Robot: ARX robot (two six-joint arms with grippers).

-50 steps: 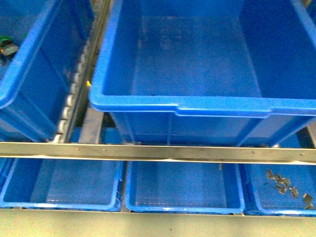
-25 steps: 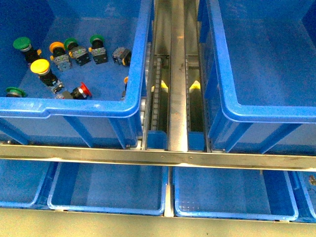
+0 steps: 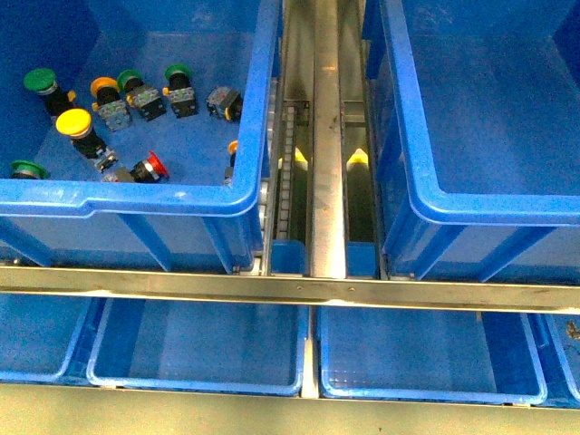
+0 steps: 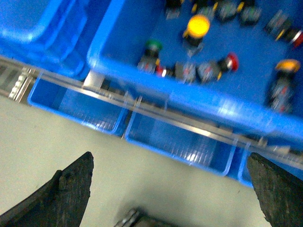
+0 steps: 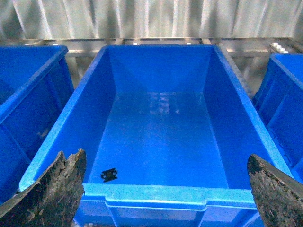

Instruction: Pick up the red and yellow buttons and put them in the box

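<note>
A yellow button (image 3: 74, 122) and a red button (image 3: 156, 165) lie among several others on the floor of the left blue crate (image 3: 136, 198). Another yellow-capped button (image 3: 104, 88) lies further back. The left wrist view shows the yellow button (image 4: 198, 26) and the red button (image 4: 231, 61) from above. My left gripper (image 4: 170, 161) hangs open over the grey floor, short of that crate. The box (image 3: 480, 204) stands to the right, with nothing showing inside it here. My right gripper (image 5: 165, 158) is open, facing the box (image 5: 156, 191). Neither gripper shows in the front view.
Green buttons (image 3: 41, 82) and a grey block (image 3: 222, 100) share the left crate. A metal roller track (image 3: 326, 154) runs between the crates. A steel rail (image 3: 290, 288) crosses in front, with shallow blue trays (image 3: 199, 349) below. A small black piece (image 5: 109, 174) lies in the box.
The front view has swung left since a second ago: the empty crate moved from centre to the right and the crate of buttons came into view. Nothing has moved in the last half second.
</note>
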